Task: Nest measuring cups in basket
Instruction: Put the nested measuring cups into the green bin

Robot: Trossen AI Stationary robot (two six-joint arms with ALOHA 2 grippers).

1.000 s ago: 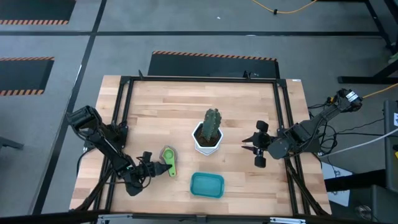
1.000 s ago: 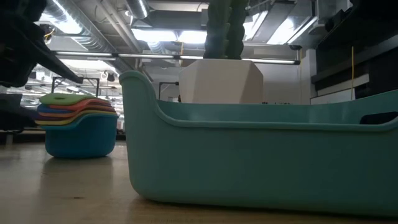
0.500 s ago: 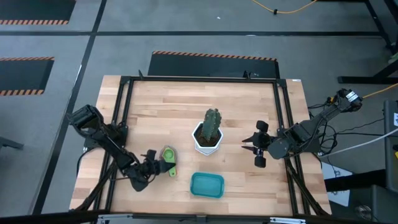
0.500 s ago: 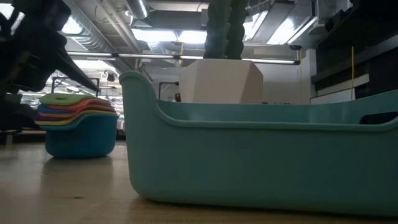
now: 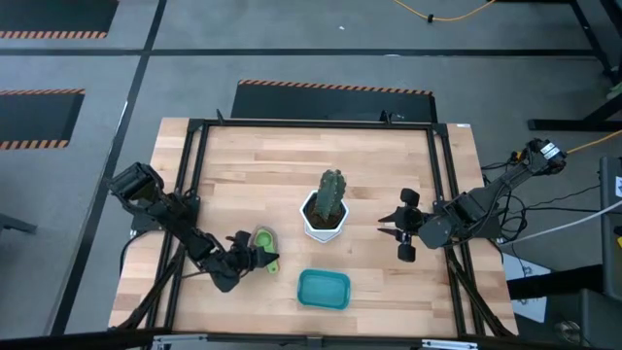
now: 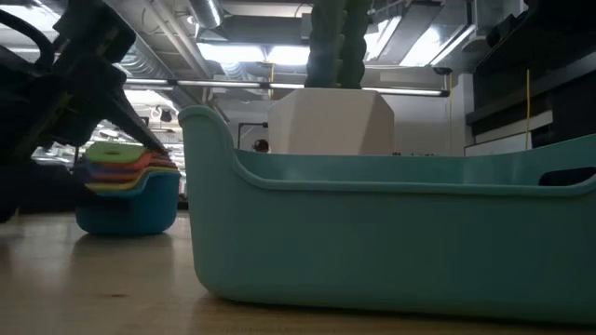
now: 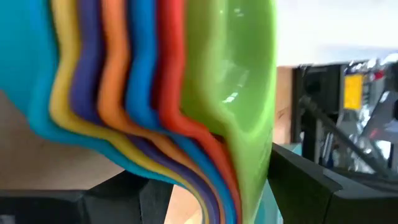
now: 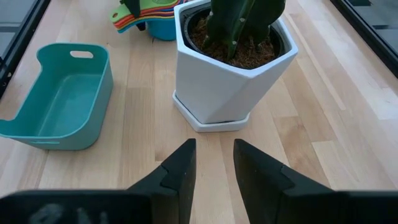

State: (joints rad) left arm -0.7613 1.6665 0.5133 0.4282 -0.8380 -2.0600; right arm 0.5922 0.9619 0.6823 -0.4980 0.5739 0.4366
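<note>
The measuring cups (image 5: 262, 238) stand nested in one stack on the table, left of the cactus pot, green cup on top and light blue at the bottom (image 6: 128, 191). Their stacked handles (image 7: 224, 168) point toward the near edge. My left gripper (image 5: 255, 261) is open, one finger on each side of those handles. The teal basket (image 5: 323, 289) rests on its base near the front edge, with nothing in it (image 8: 56, 102). My right gripper (image 5: 389, 227) hovers open to the right of the pot, holding nothing. My left gripper straddles the stacked handles, coming slanting down from the table's left. One finger (image 7: 305, 180) lies against the green top handle (image 7: 258, 140); a strip of table shows between the other finger (image 7: 124, 199) and the handles. The stack rests on its base on the table.
A white pot with a green cactus (image 5: 326, 216) stands mid-table, between the cups and my right gripper (image 8: 214, 165). A black frame (image 5: 194, 175) runs around the table top. Bare wood lies beyond the pot and to the right of the basket.
My left gripper has swung toward the table's right edge, onto the handles of the cup stack, staying open. In the low view the stack has shifted a little sideways and its upper cups have tipped.
</note>
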